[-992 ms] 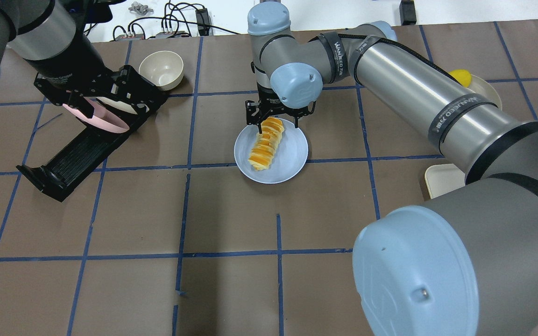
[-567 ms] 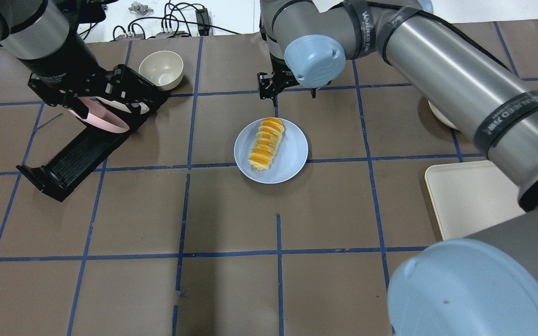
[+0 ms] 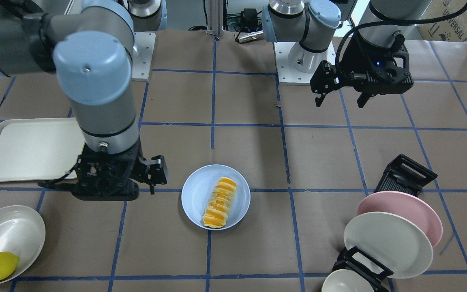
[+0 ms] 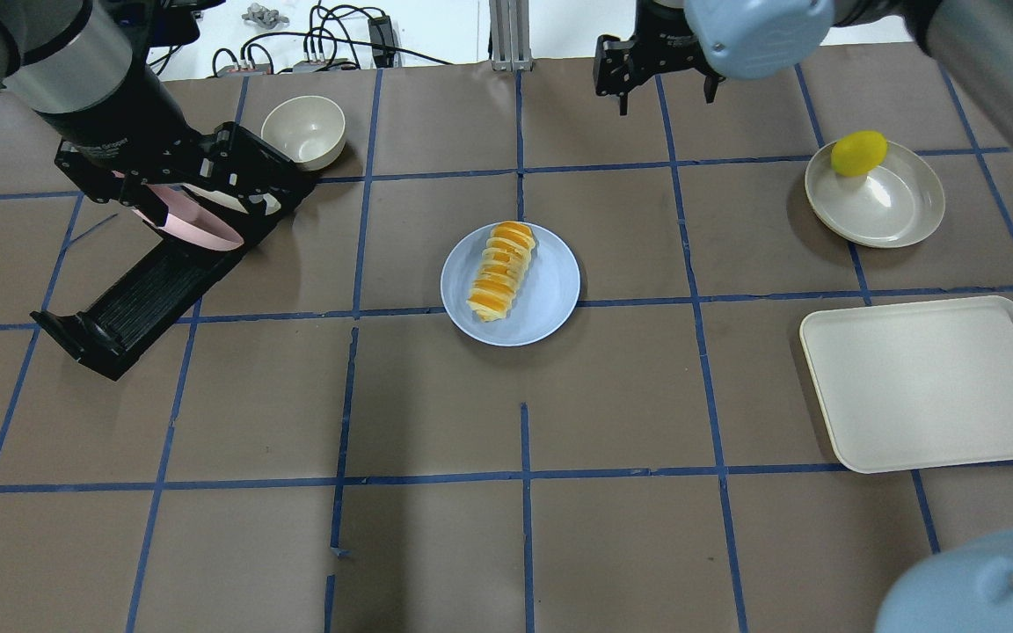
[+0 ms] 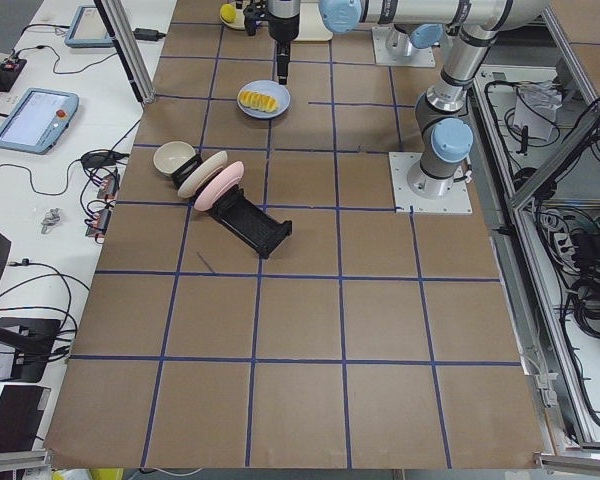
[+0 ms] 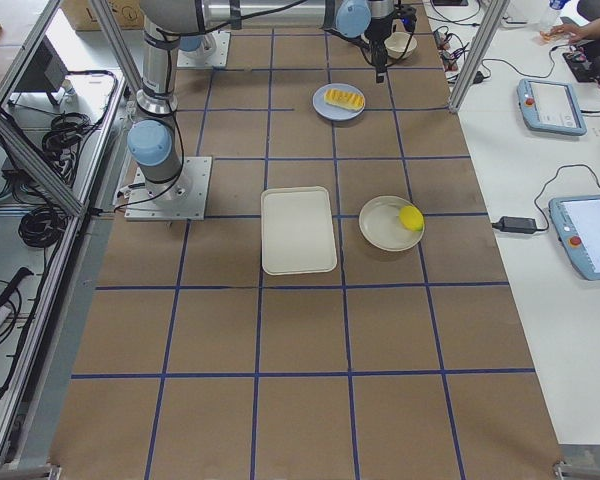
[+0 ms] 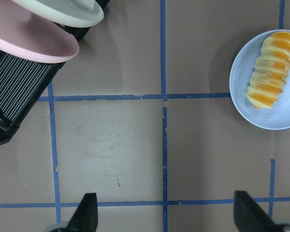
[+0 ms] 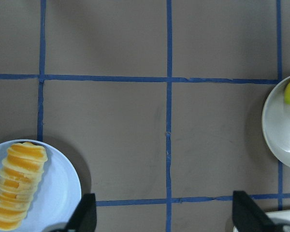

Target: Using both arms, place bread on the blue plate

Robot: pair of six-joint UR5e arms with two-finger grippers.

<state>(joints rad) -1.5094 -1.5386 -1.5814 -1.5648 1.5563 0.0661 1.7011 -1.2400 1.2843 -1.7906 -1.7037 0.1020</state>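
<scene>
The bread point(image 4: 499, 271), a ridged orange and cream loaf, lies lengthwise on the pale blue plate point(image 4: 553, 303) in the middle of the table. Both also show in the front view: bread point(image 3: 219, 202), plate point(image 3: 195, 194). My right gripper point(image 4: 666, 98) is open and empty, high at the back of the table and well clear of the plate; it also shows in the front view point(image 3: 97, 187). My left gripper point(image 3: 339, 103) is open and empty, up over bare table beside the dish rack at the left. The wrist views point(image 7: 166, 217) point(image 8: 166, 217) show both sets of fingers apart with nothing between them.
A black dish rack point(image 4: 146, 281) at the left holds a pink plate point(image 3: 403, 211) and a white plate point(image 3: 387, 243). A cream bowl point(image 4: 304, 130) stands behind it. A shallow dish point(image 4: 889, 207) with a yellow lemon point(image 4: 858, 151) and a cream tray point(image 4: 933, 382) sit at the right.
My right gripper has lifted off the bread's far end and moved up, back and right, away from the plate. The bread stays on the plate. The left arm has barely moved.
</scene>
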